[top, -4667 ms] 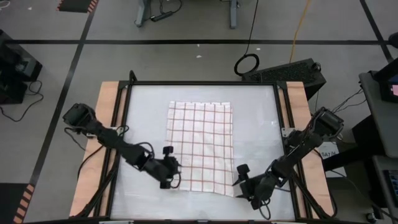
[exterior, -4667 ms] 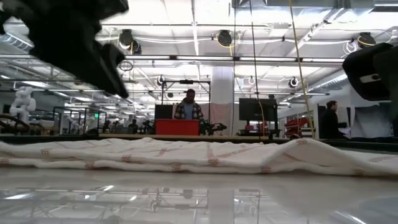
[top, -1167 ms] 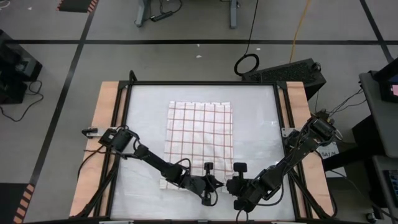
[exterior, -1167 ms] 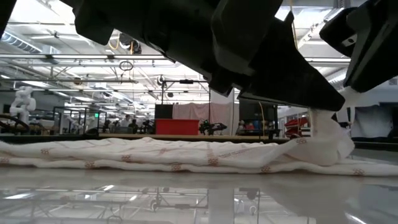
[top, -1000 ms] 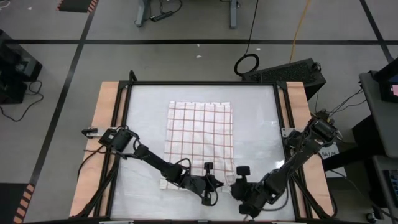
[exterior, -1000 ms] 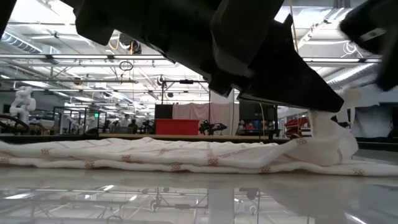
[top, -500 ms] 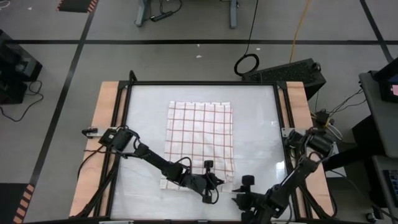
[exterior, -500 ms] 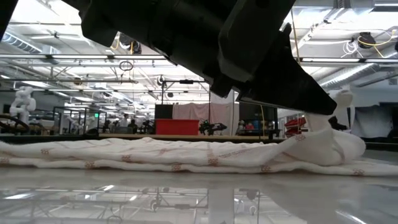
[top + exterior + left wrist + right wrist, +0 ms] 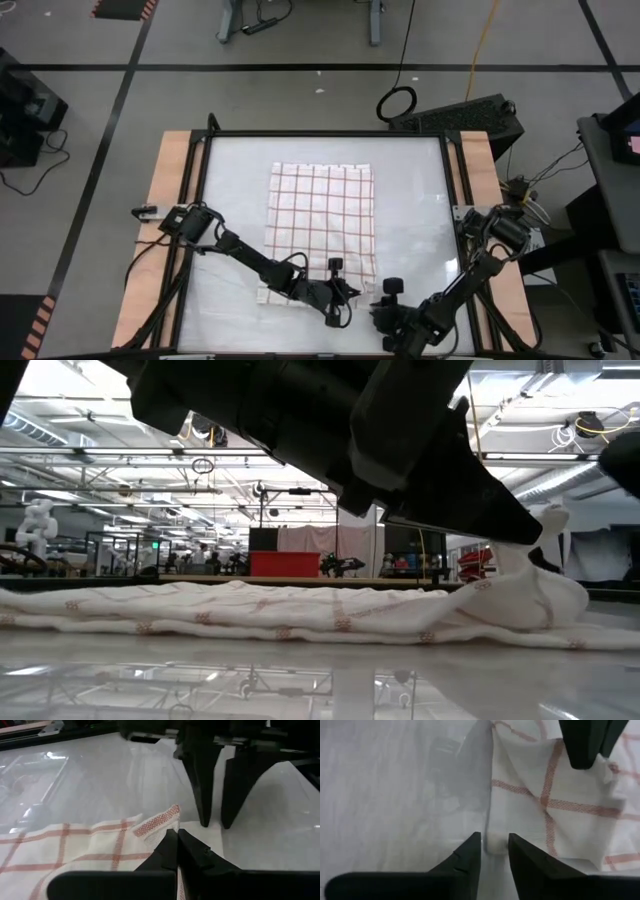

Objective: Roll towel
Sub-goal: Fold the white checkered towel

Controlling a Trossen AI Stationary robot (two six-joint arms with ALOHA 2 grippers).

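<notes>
White thin cloth towel with red-brown grid [image 9: 320,225]: lay mid-table; soft, light, likely slippery. Left gripper [image 9: 176,834] pinched near corner; right gripper [image 9: 493,840] narrowly parted around adjacent edge. Best hold: near corners.

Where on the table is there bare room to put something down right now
Bare tabletop lies between the towel and the table's left frame, and on the towel's right toward the right frame. The near edge is crowded: the left tool and right tool both work at the towel's near right corner.
</notes>
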